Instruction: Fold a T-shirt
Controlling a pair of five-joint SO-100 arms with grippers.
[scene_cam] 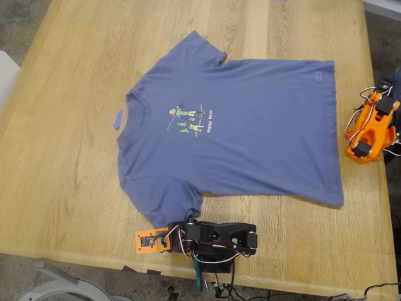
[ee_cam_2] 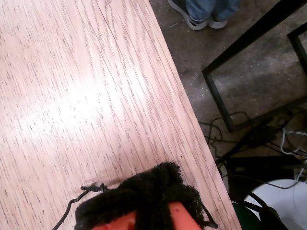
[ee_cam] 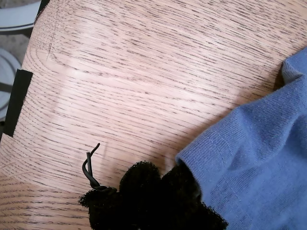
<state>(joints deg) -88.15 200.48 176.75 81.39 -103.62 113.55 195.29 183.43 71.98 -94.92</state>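
The slate-blue T-shirt (scene_cam: 250,125) lies flat and face up on the wooden table (scene_cam: 62,175), its collar toward the exterior view's left and its hem toward the right. A small cartoon print (scene_cam: 191,119) shows on the chest. My first gripper (scene_cam: 158,241), on the black arm at the table's near edge, rests at the corner of the near sleeve (scene_cam: 169,207). In the first wrist view its black padded fingertips (ee_cam: 144,191) sit together, with the sleeve hem (ee_cam: 249,163) lying against them. My second gripper (ee_cam_2: 148,203), on the orange arm (scene_cam: 369,125), is shut over bare wood, off the shirt.
A small blue tape scrap (scene_cam: 118,119) lies beside the collar. A black tape strip (ee_cam: 17,100) marks the table edge near my first gripper. Past the table edge by my second gripper are floor cables (ee_cam_2: 240,129), a black metal frame (ee_cam_2: 225,62) and a person's shoes (ee_cam_2: 201,14).
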